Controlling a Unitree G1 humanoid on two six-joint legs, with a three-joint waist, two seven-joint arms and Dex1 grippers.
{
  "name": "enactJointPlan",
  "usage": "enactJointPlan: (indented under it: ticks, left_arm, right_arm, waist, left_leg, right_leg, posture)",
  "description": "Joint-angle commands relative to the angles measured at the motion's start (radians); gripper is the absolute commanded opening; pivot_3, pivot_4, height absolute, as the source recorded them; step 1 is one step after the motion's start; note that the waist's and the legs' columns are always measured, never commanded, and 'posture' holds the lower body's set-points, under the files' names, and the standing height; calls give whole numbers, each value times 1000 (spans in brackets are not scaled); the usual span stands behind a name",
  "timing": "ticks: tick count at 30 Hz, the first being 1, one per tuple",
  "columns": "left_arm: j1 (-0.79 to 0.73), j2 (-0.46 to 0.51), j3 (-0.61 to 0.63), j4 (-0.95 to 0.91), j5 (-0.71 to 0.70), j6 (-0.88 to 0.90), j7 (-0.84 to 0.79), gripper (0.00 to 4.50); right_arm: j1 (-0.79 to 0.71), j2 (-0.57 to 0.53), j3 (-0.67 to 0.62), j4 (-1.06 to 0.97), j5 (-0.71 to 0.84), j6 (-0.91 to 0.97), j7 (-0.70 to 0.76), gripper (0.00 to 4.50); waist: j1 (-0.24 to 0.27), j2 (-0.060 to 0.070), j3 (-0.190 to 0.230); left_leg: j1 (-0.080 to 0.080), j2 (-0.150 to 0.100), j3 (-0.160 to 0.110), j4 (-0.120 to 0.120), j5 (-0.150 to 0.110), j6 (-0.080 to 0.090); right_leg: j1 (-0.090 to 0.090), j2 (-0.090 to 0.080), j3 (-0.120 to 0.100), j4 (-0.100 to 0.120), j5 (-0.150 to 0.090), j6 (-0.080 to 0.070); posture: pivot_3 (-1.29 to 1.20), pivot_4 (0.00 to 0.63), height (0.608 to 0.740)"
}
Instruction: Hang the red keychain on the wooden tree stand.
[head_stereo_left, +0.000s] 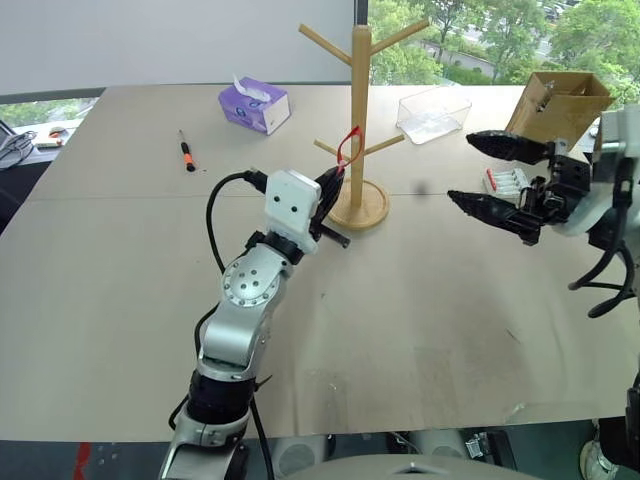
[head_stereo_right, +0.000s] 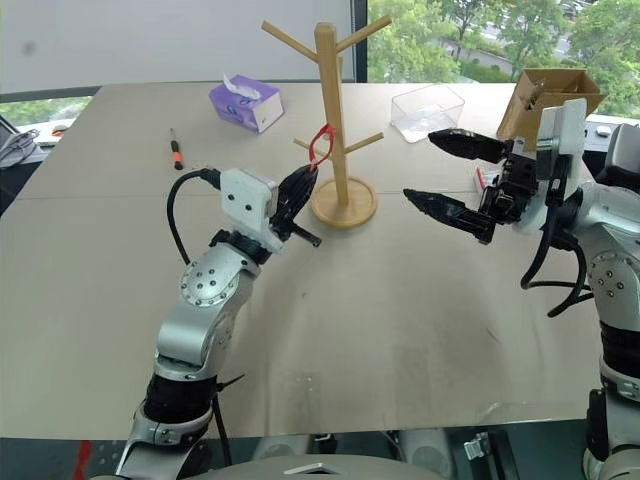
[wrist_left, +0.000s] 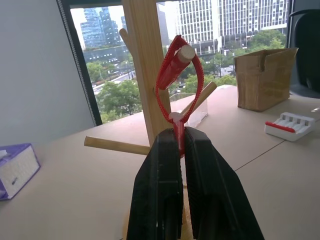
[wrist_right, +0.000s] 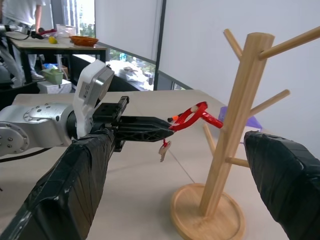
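Note:
The wooden tree stand (head_stereo_left: 358, 120) rises on its round base at the table's middle back. My left gripper (head_stereo_left: 334, 178) is shut on the red keychain (head_stereo_left: 348, 147), holding its loop (wrist_left: 176, 75) up against the pole beside a lower peg (wrist_left: 116, 146). I cannot tell whether the loop is over a peg. A small key (wrist_right: 164, 151) dangles below the loop. My right gripper (head_stereo_left: 462, 170) hovers open to the right of the stand, pointing toward it, with nothing between its fingers.
A purple tissue box (head_stereo_left: 254, 104) and an orange-handled screwdriver (head_stereo_left: 187, 152) lie at the back left. A clear plastic container (head_stereo_left: 433, 113), a cardboard box (head_stereo_left: 556, 105) and a white and red item (head_stereo_left: 505, 181) sit at the back right.

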Motion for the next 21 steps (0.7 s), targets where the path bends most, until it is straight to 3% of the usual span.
enactJointPlan:
  ticks: [1,9,13,14,15,20,21]
  left_arm:
    - [-35,-25,-11,3,17,-25,18,80]
    - [-128,-110,-16,85,36,-45,68,80]
    - [-135,-120,-15,92,42,-48,71,1261]
    - [-132,-119,-13,92,42,-52,68,1850]
    - [-130,-117,-13,92,44,-52,66,2064]
    - [-112,-114,0,88,40,-43,67,4365]
    - [-98,-114,6,81,29,-44,62,4365]
  right_arm:
    - [5,-1,-34,-43,1,-17,-9,4500]
    - [13,9,-30,-51,-13,-29,-18,4500]
    - [12,8,-30,-50,-15,-28,-18,4500]
    - [11,8,-31,-49,-16,-27,-17,4500]
    - [11,7,-31,-49,-16,-26,-17,4500]
    - [21,10,-31,-47,-23,-23,-25,4500]
    - [28,14,-30,-46,-27,-24,-32,4500]
  waist:
    - [0,0,0]
    - [0,0,0]
    - [0,0,0]
    - [0,0,0]
    - [0,0,0]
    - [0,0,0]
    - [0,0,0]
  left_leg:
    - [0,0,0,0,0,0]
    - [0,0,0,0,0,0]
    - [0,0,0,0,0,0]
    - [0,0,0,0,0,0]
    - [0,0,0,0,0,0]
    - [0,0,0,0,0,0]
    - [0,0,0,0,0,0]
  right_leg:
    - [0,0,0,0,0,0]
    - [0,0,0,0,0,0]
    - [0,0,0,0,0,0]
    - [0,0,0,0,0,0]
    - [0,0,0,0,0,0]
    - [0,0,0,0,0,0]
    - [0,0,0,0,0,0]
  posture:
    - [0,150,740]
    - [0,150,740]
    - [0,150,740]
    - [0,150,740]
    - [0,150,740]
    - [0,150,740]
    - [0,150,740]
